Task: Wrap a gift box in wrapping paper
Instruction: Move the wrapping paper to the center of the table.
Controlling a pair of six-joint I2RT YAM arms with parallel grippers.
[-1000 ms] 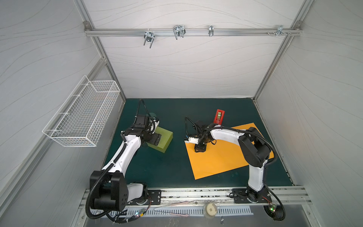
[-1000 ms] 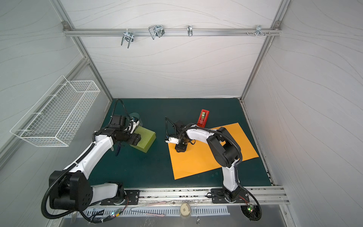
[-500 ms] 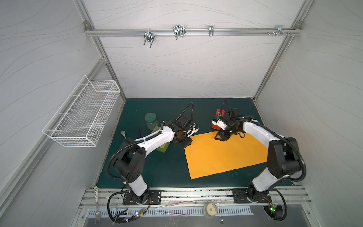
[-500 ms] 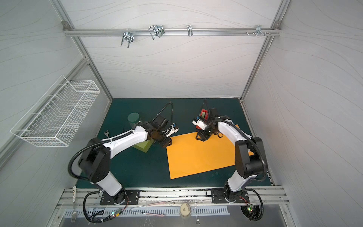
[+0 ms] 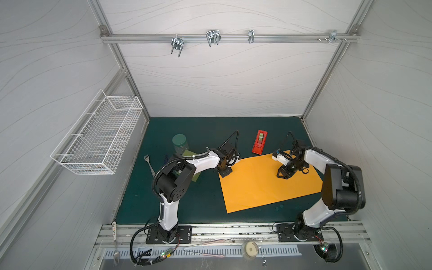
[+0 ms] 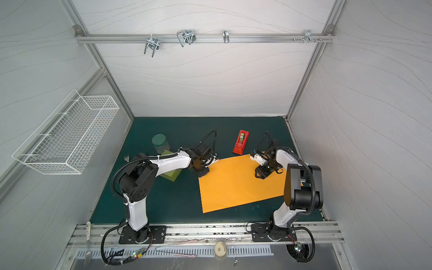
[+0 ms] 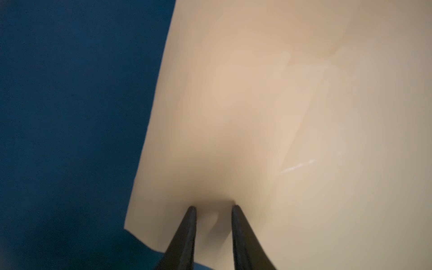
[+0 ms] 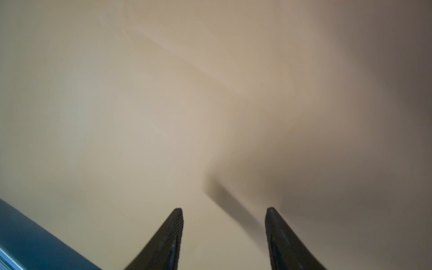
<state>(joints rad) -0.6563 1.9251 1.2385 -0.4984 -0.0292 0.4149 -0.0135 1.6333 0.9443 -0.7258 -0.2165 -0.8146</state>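
In both top views the wrapping paper lies flat on the right part of the dark green bench, about where it lay one second ago. The gift box stands on the bench to the left of the paper, apart from it and half hidden under the left arm. One second ago the left pincer was at this box. Now the left pincer is down on the far left corner of the paper, as it already was half a second ago. In the left wrist view its fingertips touch the paper near the corner with a narrow gap between them, so it is open and holds nothing. The right pincer was at that same corner one second ago and beside the red tape dispenser half a second ago; now it is over the far right part of the paper. In the right wrist view its fingers stand wide apart, open, over the paper; whether they touch it I cannot tell.
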